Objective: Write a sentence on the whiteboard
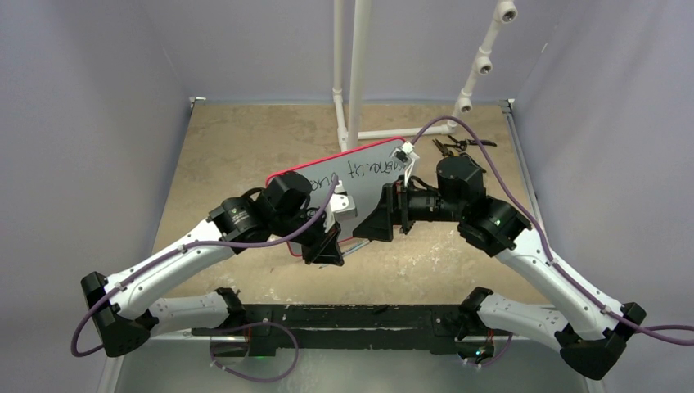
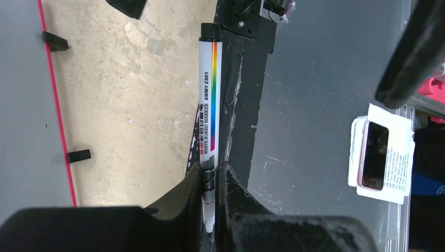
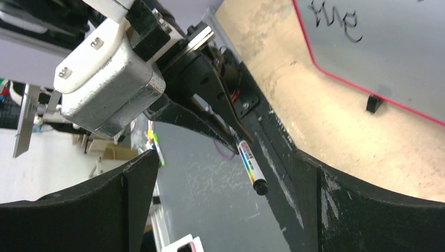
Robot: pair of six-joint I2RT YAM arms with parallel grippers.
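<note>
Robotics lab cell: plain grey enclosure walls (image 1: 82, 98), white pipe frame (image 1: 358, 65), tan tabletop (image 1: 237, 147), black mounting rail (image 1: 352, 329).

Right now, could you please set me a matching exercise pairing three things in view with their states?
Things:
1. whiteboard marker
2. whiteboard
3. right gripper

States:
A. open and empty
B. red-bordered, bearing black handwriting
C. clamped in the left gripper

Pairs: 1-C; 2-B; 3-A
</note>
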